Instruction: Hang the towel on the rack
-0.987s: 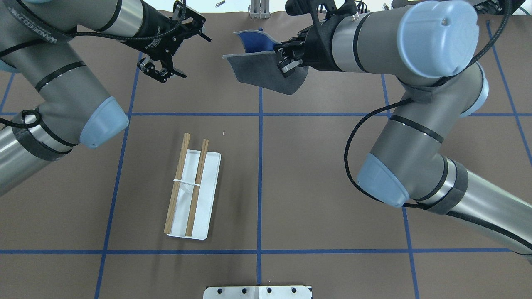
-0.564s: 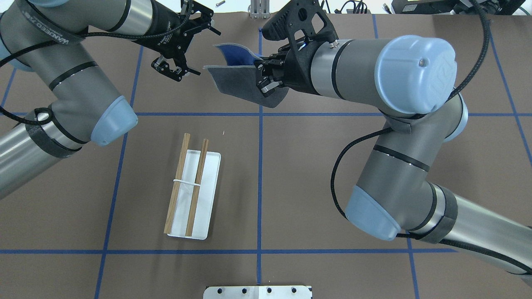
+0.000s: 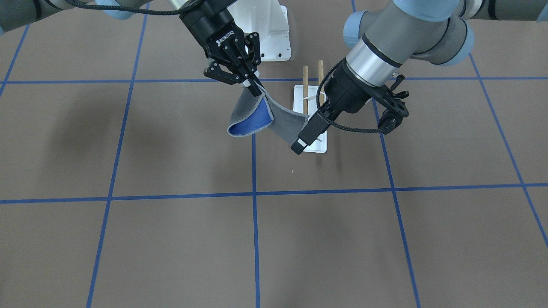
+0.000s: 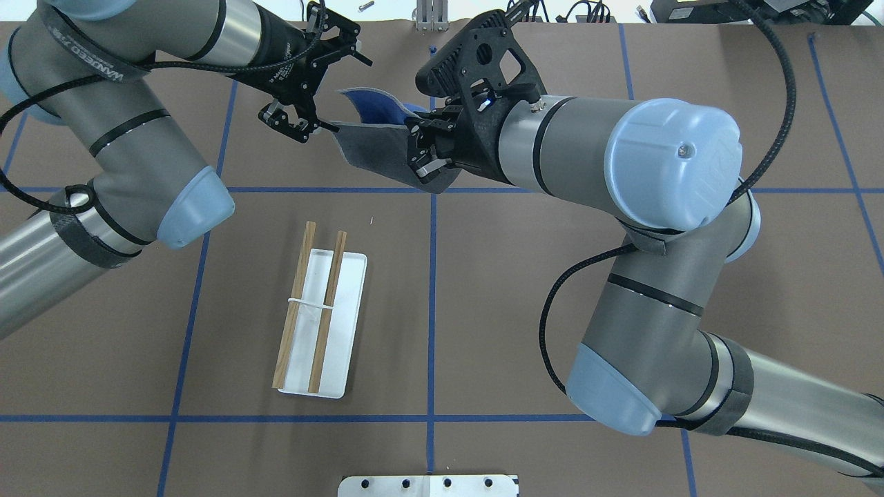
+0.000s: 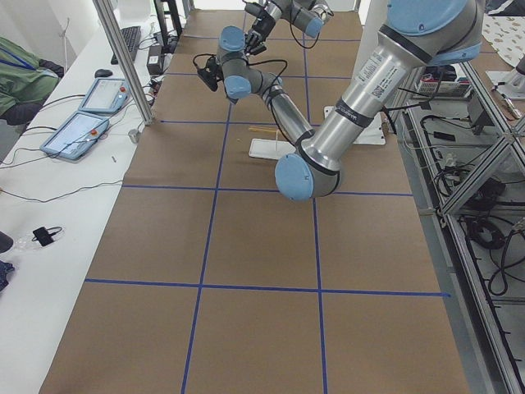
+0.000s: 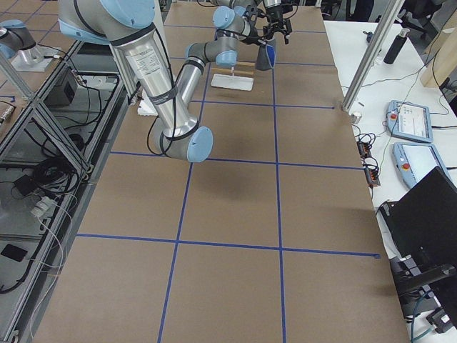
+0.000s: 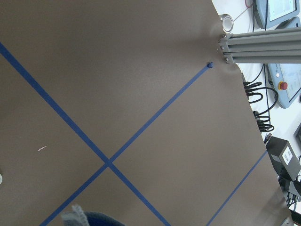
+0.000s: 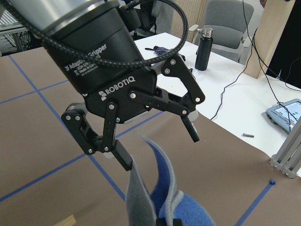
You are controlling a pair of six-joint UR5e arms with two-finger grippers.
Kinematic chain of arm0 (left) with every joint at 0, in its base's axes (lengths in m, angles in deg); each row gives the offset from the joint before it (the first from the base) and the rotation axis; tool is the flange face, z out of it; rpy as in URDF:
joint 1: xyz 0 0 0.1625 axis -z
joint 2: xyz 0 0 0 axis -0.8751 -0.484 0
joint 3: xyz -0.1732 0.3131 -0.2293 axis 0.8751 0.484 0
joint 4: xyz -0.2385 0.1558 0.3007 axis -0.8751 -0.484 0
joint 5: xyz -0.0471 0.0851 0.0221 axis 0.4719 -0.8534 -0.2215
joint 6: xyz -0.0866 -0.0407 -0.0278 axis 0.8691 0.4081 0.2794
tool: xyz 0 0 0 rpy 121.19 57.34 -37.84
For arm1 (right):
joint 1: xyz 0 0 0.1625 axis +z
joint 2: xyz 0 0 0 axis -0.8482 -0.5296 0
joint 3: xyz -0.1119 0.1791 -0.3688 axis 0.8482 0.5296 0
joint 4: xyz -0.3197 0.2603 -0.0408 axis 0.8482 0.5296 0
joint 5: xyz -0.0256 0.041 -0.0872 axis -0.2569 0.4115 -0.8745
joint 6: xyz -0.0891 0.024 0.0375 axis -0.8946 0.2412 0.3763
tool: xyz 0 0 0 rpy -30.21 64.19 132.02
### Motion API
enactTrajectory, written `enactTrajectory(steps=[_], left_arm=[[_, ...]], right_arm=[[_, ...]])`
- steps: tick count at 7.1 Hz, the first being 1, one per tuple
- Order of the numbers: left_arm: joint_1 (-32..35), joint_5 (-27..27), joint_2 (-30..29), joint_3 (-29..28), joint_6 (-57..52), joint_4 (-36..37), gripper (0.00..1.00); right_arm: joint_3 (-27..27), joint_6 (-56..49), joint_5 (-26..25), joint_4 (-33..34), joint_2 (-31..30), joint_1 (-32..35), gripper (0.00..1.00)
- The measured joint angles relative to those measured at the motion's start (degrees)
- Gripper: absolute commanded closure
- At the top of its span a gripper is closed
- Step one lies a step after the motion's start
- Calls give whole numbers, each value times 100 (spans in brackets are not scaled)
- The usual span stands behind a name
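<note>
My right gripper (image 4: 420, 153) (image 3: 256, 90) is shut on one edge of the towel (image 4: 376, 148) (image 3: 250, 122) and holds it in the air over the far middle of the table. The towel hangs curled, grey outside and blue inside. My left gripper (image 4: 353, 96) (image 8: 162, 153) is open at the towel's free edge. One of its fingers (image 8: 122, 157) touches the grey side, and the curled edge stands between the jaws. The rack (image 4: 345, 324) (image 3: 319, 143) stands on the table nearer to me, with two wooden dowels (image 4: 293, 304) over a white base. Nothing hangs on it.
A large white bolted pedestal (image 3: 269, 34) (image 4: 428, 485) stands at the robot's side of the table. Blue tape lines (image 4: 431, 276) grid the brown table cover. An aluminium post (image 4: 429, 14) stands at the far edge. The operators' desk with tablets (image 5: 82, 123) runs beyond it.
My right gripper has carried the towel to the left. My left gripper has moved right, up to the towel's free edge, and has stayed open. The rack has not moved.
</note>
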Motion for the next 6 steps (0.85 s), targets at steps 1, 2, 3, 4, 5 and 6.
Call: enactTrajectory(steps=[1, 2, 3, 4, 5, 6], left_arm=[[-58, 2, 5, 18, 4, 4, 2], [-88, 2, 11, 27, 6, 3, 10], [-99, 2, 15, 32, 6, 2, 69], [-102, 0, 20, 35, 9, -31, 100], [-103, -2, 35, 36, 8, -131, 100], [-100, -2, 54, 36, -5, -229, 100]], right_arm=[[-2, -2, -17, -1, 1, -2, 100], [-1, -3, -32, -1, 1, -4, 100], [1, -3, -41, -1, 0, -5, 100], [1, -3, -45, -1, -7, -5, 100], [2, -3, -46, -1, -16, -5, 100], [2, -3, -46, -1, -26, -5, 100]])
